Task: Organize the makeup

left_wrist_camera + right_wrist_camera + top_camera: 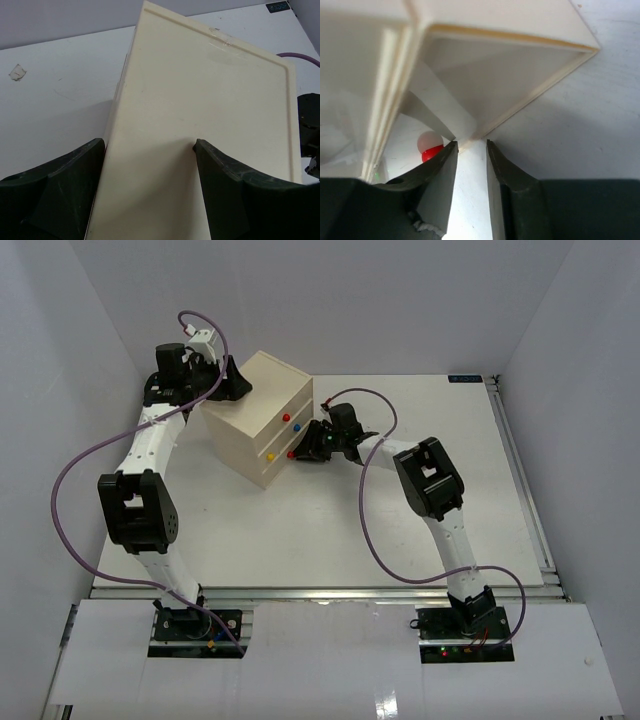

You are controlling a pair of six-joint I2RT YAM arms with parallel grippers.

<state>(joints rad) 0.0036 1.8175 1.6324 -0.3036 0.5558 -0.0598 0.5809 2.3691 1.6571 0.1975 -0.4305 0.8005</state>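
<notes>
No makeup shows in any view. The cream wooden drawer chest (256, 405) stands at the back left of the table with its drawers closed. My left gripper (237, 381) is at the chest's back left corner. In the left wrist view it (149, 145) is wide open, its left finger at the left edge of the chest's flat top panel (200, 90) and its right finger over the panel. My right gripper (304, 449) is low at the chest's front right corner. In the right wrist view it (471, 143) is narrowly open with nothing between the fingers, tips at the chest's bottom corner (495, 75), and a red knob (432, 152) lies just left of its left finger.
The chest front carries a red knob (286, 417), a blue knob (297, 427), a yellow knob (270, 454) and a second red knob (291, 453). White walls enclose the white table (420, 420) on three sides. Purple cables (372, 530) loop beside both arms.
</notes>
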